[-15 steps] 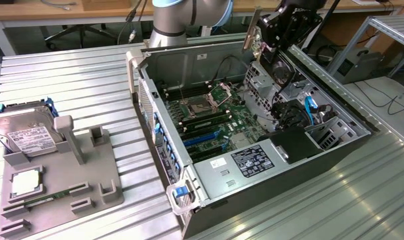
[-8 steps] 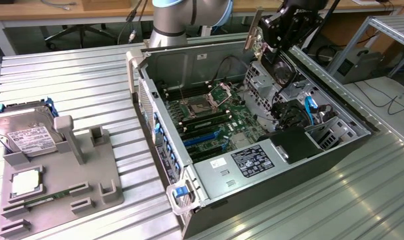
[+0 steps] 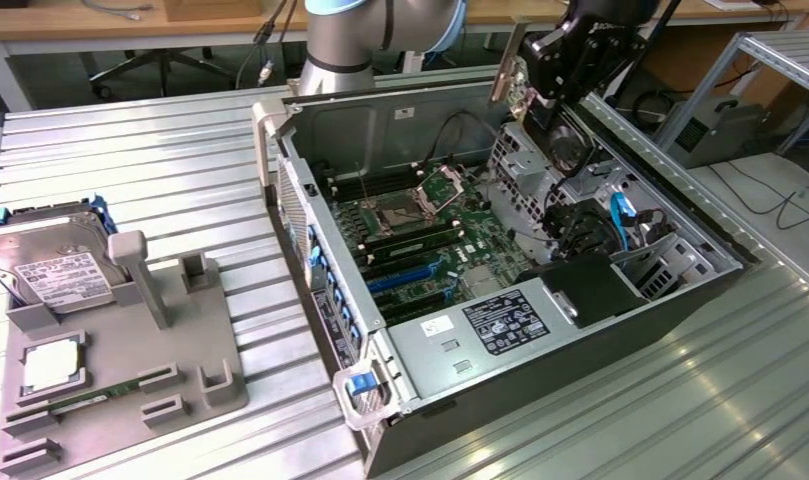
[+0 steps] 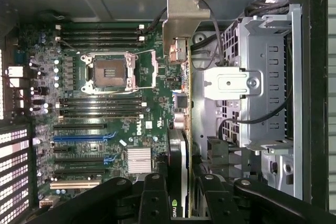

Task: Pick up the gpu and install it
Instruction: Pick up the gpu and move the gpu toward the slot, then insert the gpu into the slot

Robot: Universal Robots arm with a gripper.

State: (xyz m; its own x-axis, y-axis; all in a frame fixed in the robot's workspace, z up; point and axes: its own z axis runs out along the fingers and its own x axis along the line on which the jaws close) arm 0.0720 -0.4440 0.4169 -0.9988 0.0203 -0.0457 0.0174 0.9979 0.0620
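Gripper (image 4: 181,186) is closed on the gpu (image 4: 178,153), clamping one end of the card. The card hangs edge-on above the open computer case (image 3: 578,390), beside the drive cage (image 4: 262,77) and well apart from the blue expansion slots (image 4: 79,138). Judgement: its length runs across the slots' line. Good alignment means keeping it square, the silver bracket (image 4: 181,17) turned toward the case rear, clear of the black cables (image 4: 262,119).

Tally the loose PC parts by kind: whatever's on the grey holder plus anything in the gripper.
hard drive: 1
memory stick: 1
square silver chip: 1
gpu, clamped in the gripper over the open case: 1
Total: 4
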